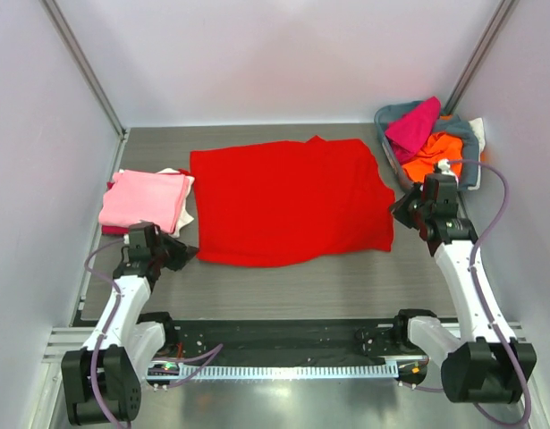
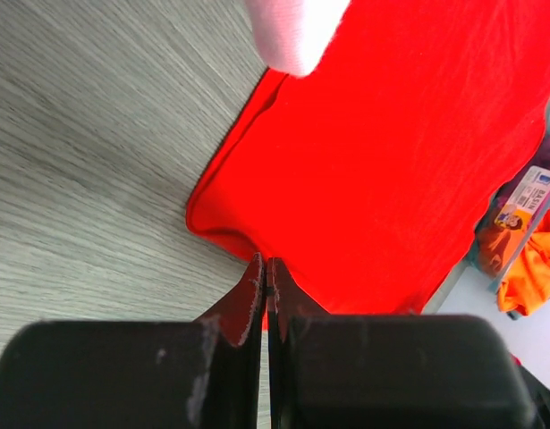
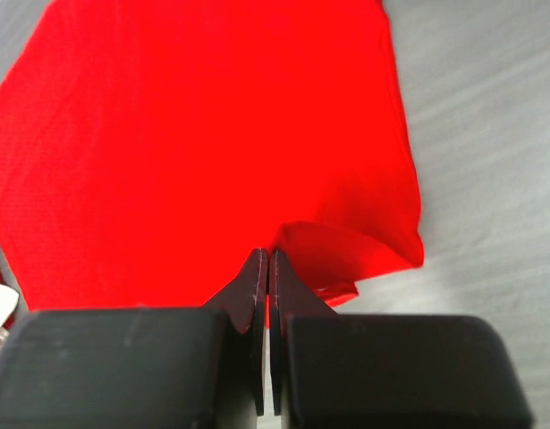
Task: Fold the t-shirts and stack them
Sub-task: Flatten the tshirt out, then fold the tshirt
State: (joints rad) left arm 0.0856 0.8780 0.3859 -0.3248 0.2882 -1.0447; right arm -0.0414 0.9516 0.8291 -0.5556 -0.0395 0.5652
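The red t-shirt [image 1: 288,201] lies spread flat across the middle of the table [image 1: 283,286]. The left gripper [image 1: 183,253] sits at its near-left corner and the right gripper [image 1: 400,211] at its right edge, where a bit of hem curls up. Both pairs of jaws are pressed together with no gap, and as far as I can tell each is nipping the cloth. A folded pink t-shirt [image 1: 145,198] rests on a white one [image 1: 184,213] to the left. At the far right, the grey-blue basket [image 1: 391,147] holds a magenta t-shirt [image 1: 413,125] and an orange t-shirt [image 1: 431,152].
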